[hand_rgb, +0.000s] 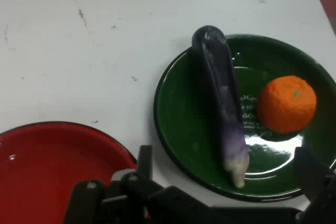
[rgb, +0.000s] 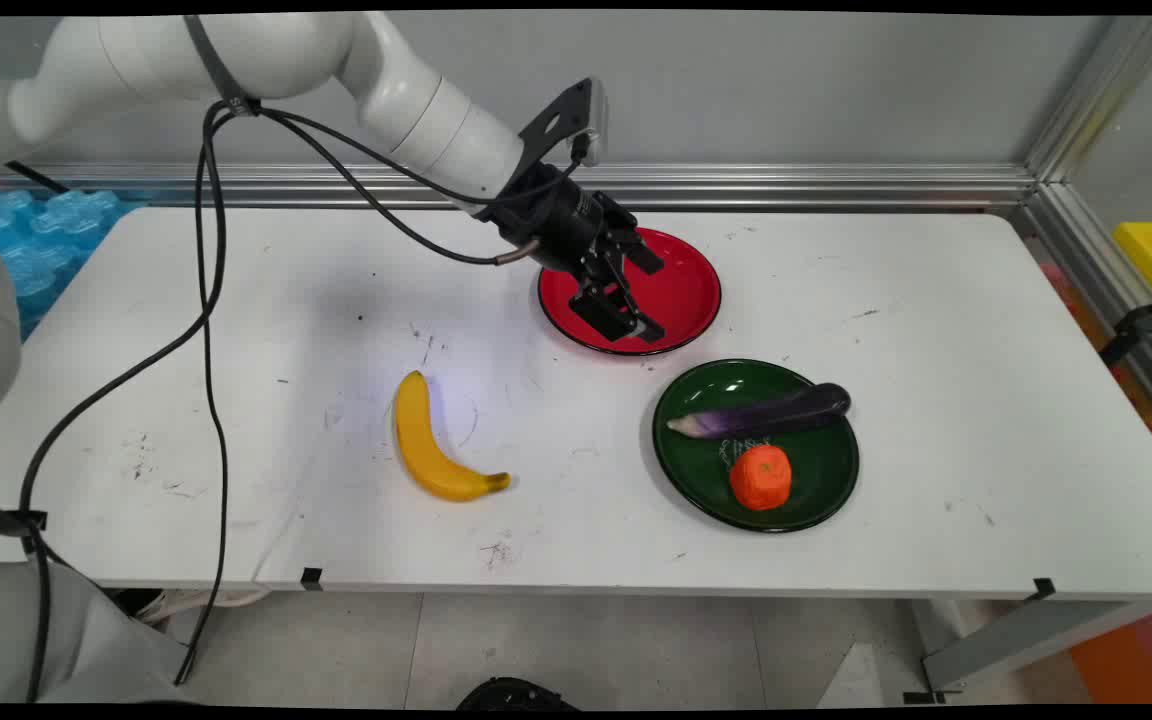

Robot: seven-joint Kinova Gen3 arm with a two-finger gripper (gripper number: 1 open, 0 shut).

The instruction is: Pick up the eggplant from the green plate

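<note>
Main view showed gripper [rgb: 635, 309] spread apart, gripping nothing, above red plate [rgb: 686, 290], green plate [rgb: 816, 490] nearby carrying eggplant [rgb: 766, 413] and orange [rgb: 761, 477].

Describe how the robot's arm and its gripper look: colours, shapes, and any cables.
The arm is glossy white, made of rounded tubular links. Black cables are strapped to it and hang down in loops. A black bracket sits at the wrist. The gripper is black, with an angular linkage and two fingers.
</note>
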